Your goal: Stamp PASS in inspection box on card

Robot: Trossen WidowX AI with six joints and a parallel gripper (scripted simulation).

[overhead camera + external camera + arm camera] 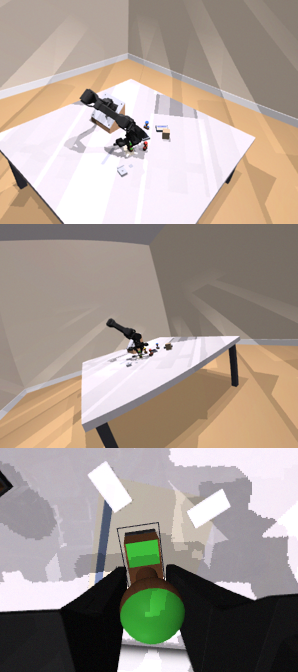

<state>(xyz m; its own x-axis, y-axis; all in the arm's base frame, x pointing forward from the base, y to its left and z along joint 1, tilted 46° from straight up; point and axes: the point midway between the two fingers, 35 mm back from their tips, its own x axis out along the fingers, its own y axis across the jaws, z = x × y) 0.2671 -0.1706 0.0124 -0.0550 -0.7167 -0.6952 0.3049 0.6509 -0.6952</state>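
Observation:
My gripper (130,143) (140,351) (146,573) is shut on the green-topped stamp (130,147) (140,355) (142,552), low over the card. The stamp has a brown body, a round green knob and a green patch on its base. The beige card (145,498) with a blue stripe lies beneath. In the wrist view the thin black outline of the inspection box (138,525) shows around the stamp's base. The base hides the box's inside, and I cannot tell whether it touches the card. A dark, flat pad-like thing (145,138) is partly hidden by the arm.
A red-topped stamp (145,146) (151,352) stands close beside the gripper. A blue-topped stamp (146,124) (157,345) and yellow-topped one (145,350) are farther back. A wooden block (166,133) (168,346) stands by a white-and-blue item (161,127). A grey block (122,170) (128,364) lies in front.

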